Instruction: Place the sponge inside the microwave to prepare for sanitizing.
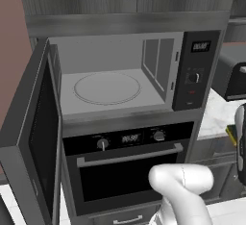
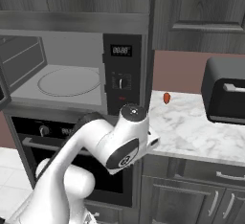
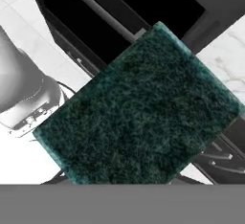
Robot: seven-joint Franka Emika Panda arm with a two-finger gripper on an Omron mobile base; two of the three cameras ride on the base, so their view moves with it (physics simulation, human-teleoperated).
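Observation:
The sponge (image 3: 139, 113) sits right in front of the hand camera, its dark green scouring face turned to the lens and hiding the fingertips. It hangs in the air over the oven front and the floor. At the right edge of the left base view, a yellow and green corner of the sponge (image 1: 232, 133) shows beside my gripper (image 1: 239, 135), which is shut on it, level with the counter edge. The microwave (image 1: 194, 70) stands open, its door (image 1: 29, 137) swung out to the left. Its grey interior and round glass turntable (image 1: 106, 88) (image 2: 69, 82) are bare, up and left of the gripper.
A black oven (image 1: 127, 166) with a silver bar handle sits under the microwave. Right of it runs a marble counter (image 2: 201, 127) with a dark toaster (image 2: 225, 91) and a small orange-red object (image 2: 166, 97). Grey cabinets hang above.

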